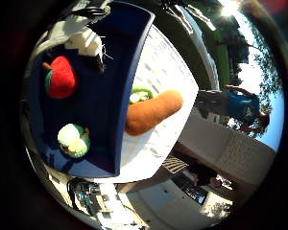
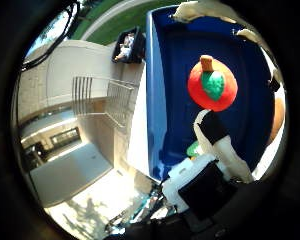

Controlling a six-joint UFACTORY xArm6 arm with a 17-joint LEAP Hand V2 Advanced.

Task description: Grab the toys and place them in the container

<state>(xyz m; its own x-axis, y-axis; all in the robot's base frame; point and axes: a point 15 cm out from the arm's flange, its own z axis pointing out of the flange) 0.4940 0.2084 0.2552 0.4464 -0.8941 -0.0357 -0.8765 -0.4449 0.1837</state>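
Observation:
A blue container [image 1: 125, 57] lies below my palm. In it are a red apple-like toy with a green leaf [image 1: 60, 77] and a white and green toy [image 1: 74, 140]. An orange carrot toy with a green ring toy by it lies almost wholly on the white surface beside the container, one end at the rim; I cannot tell whether it rests there or is held. In the thumb side view the red toy [image 2: 212, 85] sits in the container [image 2: 165, 110], and a white and black part of my hand [image 2: 218, 150] reaches over it.
The container stands on a white surface [image 1: 173, 67]. Around it are paving [image 2: 60, 80], a metal railing [image 2: 100, 100] and grass [image 2: 130, 15]. A person in blue [image 1: 242, 103] stands away from the container.

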